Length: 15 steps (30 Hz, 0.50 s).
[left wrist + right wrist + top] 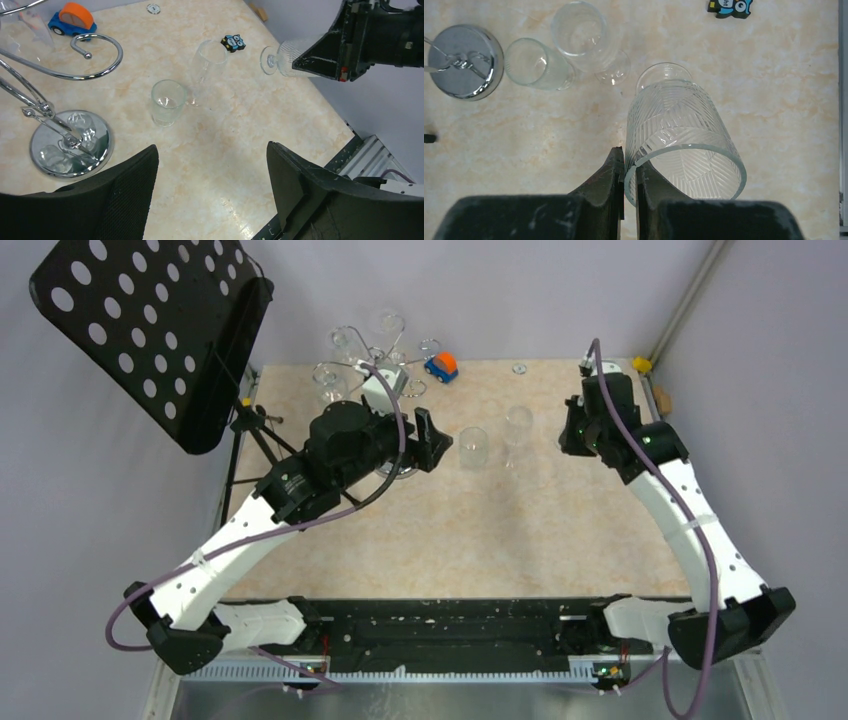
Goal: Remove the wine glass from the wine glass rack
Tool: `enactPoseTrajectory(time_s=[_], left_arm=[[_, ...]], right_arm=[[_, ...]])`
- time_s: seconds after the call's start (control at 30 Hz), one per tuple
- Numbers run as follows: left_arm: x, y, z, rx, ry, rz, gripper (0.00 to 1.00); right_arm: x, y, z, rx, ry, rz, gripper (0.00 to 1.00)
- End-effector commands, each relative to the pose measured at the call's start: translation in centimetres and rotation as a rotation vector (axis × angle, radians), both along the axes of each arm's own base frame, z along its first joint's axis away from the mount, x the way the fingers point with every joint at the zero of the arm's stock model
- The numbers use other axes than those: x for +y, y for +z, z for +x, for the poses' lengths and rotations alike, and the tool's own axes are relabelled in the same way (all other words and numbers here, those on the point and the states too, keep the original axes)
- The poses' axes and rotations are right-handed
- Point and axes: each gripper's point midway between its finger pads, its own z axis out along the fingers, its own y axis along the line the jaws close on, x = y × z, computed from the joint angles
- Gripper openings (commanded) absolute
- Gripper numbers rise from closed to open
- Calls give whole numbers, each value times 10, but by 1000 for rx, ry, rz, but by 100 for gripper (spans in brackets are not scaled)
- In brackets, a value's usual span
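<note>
The chrome wine glass rack [372, 365] stands at the back left, with several clear glasses still hanging from its curled arms. Its disc base [70, 142] and one scroll arm [95, 55] show in the left wrist view. My right gripper [629, 155] is shut on the rim of a ribbed wine glass [684, 145], one finger inside and one outside. It holds the glass in the air over the right side of the table, and the glass also shows in the left wrist view [282, 57]. My left gripper [212, 150] is open and empty, just right of the rack base.
A short tumbler [472, 448] and a tall stemmed glass [518, 430] stand mid-table between the arms. A blue and orange toy car [441, 366] sits by the rack. A small owl toy [233, 43] lies further right. A black perforated music stand [150, 330] rises at the far left.
</note>
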Motion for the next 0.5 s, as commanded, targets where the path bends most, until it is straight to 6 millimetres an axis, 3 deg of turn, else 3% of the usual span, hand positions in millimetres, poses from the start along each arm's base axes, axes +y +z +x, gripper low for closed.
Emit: enactPoseTrajectory(time_s=[0.0,0.23,0.47], left_arm=[[12,9,-1,-66,22,17,83],[20,10,-2,-89,35,29,84],[30,17,-2,-121,70,34,85]], right_arm=[[-4,10,29,-25,36,-31,0],[5,-49,61,114,102,-23,0],[7,-90,79,206,103,-42,0]])
